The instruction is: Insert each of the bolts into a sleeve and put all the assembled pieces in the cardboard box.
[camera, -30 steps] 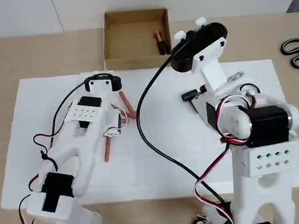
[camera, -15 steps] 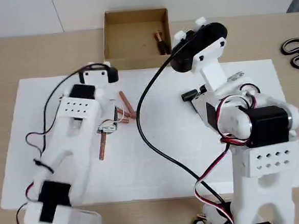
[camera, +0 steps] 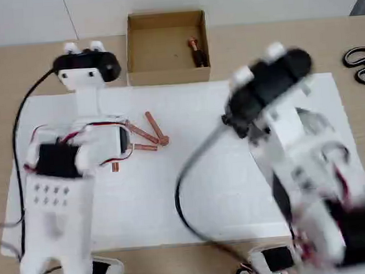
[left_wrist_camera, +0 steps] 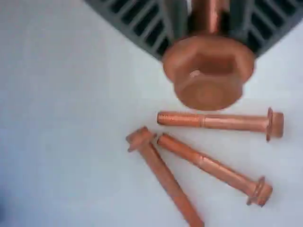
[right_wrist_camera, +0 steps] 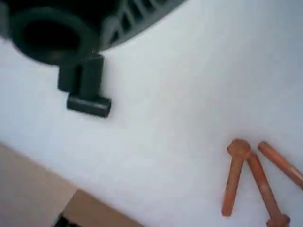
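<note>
pale wooden desk [camera: 15, 67], plain white wall running behind it. a white sheet [camera: 192, 193] is covering most of the desk in front of both arms. scissors [camera: 360, 62] are lying on bare wood off the sheet's right edge.

the cardboard box [camera: 158, 54] is sitting open-topped at the sheet's far edge. inside it we are seeing one assembled piece [camera: 196, 52] lying close to the right wall, with its copper end toward the far wall and its dark end toward the near one.

the left arm is standing over the left part of the sheet. the left tool [left_wrist_camera: 207, 21] is clamping a copper bolt [left_wrist_camera: 208, 71] by the shank between dark ribbed jaws, and the flanged hex head is facing the wrist camera.

three loose bolts [left_wrist_camera: 220, 122] are lying flat on the sheet near the left arm. two are forming a narrow v, the head of one just beside the tip of the other. the third is lying across the closed end of that v, near but apart.

the right arm is standing over the right part of the sheet. we cannot tell whether the right tool [right_wrist_camera: 90, 28] is open or closed. a dark round hollow end [right_wrist_camera: 47, 40] is showing close against it, and we cannot tell what it is. some short dark sleeves, one across the ends of two others, are lying on the sheet just beside it, well apart from the loose bolts.
</note>
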Motion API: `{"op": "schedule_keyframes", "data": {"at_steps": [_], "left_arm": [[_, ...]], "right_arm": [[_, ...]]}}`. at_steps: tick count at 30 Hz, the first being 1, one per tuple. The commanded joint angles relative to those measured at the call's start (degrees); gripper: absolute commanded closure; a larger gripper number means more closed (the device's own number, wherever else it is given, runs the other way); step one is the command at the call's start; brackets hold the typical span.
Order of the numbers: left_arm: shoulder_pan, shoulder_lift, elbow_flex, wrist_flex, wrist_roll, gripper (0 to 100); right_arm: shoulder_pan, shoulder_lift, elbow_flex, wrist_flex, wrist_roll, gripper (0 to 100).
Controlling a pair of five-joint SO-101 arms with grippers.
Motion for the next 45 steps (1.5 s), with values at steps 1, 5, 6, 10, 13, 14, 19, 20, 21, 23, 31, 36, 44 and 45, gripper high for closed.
{"op": "schedule_keyframes", "data": {"at_steps": [1,5,6,10,13,14,19,20,21,23,31,36,44,45], "left_arm": [[0.0,-5.1,2.9,-6.0,-0.2,99],[0.0,-9.1,9.5,-13.4,4.4,99],[0.1,-10.3,10.9,-15.4,5.7,99],[2.0,-15.3,16.7,-22.0,6.8,99],[5.5,-18.3,21.1,-25.5,6.8,99],[6.3,-19.2,22.3,-26.6,6.8,99],[8.1,-21.3,26.1,-32.9,6.9,99],[8.1,-21.5,26.4,-33.7,6.9,99],[8.1,-21.4,26.5,-34.0,6.9,99],[8.1,-21.3,26.5,-34.2,8.4,99],[8.3,-21.2,26.3,-37.5,12.1,99],[11.7,-21.1,26.2,-40.0,12.1,99],[15.5,-21.0,28.4,-41.6,12.1,99],[15.7,-21.0,29.7,-42.8,12.1,99]], "right_arm": [[0.6,-4.4,4.3,-0.7,-0.2,99.5],[0.7,-7.6,19.8,-1.6,-0.4,99.5],[0.7,-8.3,23.8,-3.0,-0.4,99.5],[0.4,-11.2,35.2,-12.9,-0.5,99.5],[0.3,-12.8,39.6,-20.0,-3.7,99.5],[0.3,-13.3,41.1,-22.5,-6.2,99.5],[-3.9,-16.6,50.2,-32.2,-20.0,99.5],[-5.1,-17.7,52.6,-33.7,-22.0,99.5],[-6.5,-18.9,55.2,-35.3,-23.3,99.4],[-7.9,-21.8,60.3,-38.9,-24.2,99.4],[-8.1,-33.5,81.3,-59.3,-19.5,99.5],[-13.1,-38.2,90.7,-63.4,-19.5,99.5],[-18.6,-40.2,93.6,-63.4,-19.5,99.5],[-18.6,-40.2,93.5,-63.4,-19.5,99.5]]}}
